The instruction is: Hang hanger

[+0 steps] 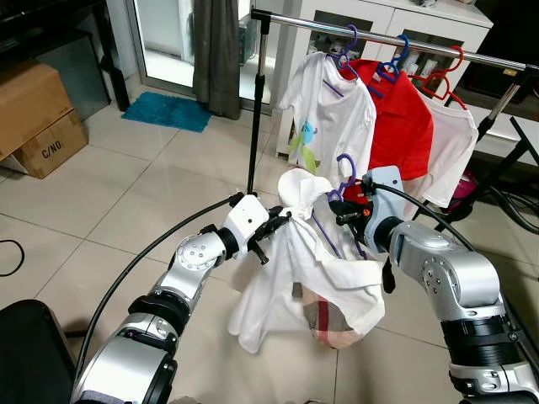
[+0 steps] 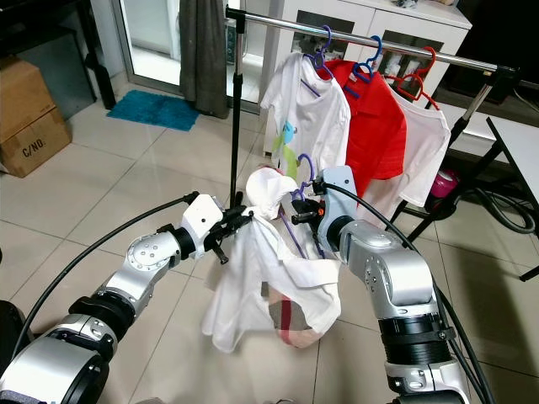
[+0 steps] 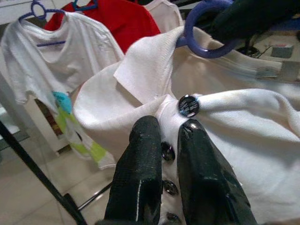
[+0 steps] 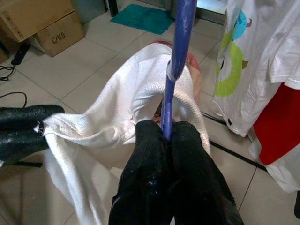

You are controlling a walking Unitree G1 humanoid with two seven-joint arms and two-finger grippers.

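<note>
Head views: white knit shirt (image 1: 324, 269) droops mid-frame on a purple plastic hanger (image 1: 344, 172); steel rack (image 1: 370, 35) at 12 o'clock.

Left wrist: left gripper (image 3: 169, 140) pinches the buttoned placket.

Right wrist: right gripper (image 4: 165, 133) clamps the hanger's arm, probably near the neck; arms reach inward.

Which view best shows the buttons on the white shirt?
The left wrist view: the buttons sit close up, with the left pincer pinching the white shirt right beside them. In both eye views they are too small to make out; the right wrist view shows one button by the left pincer's fingers.
</note>
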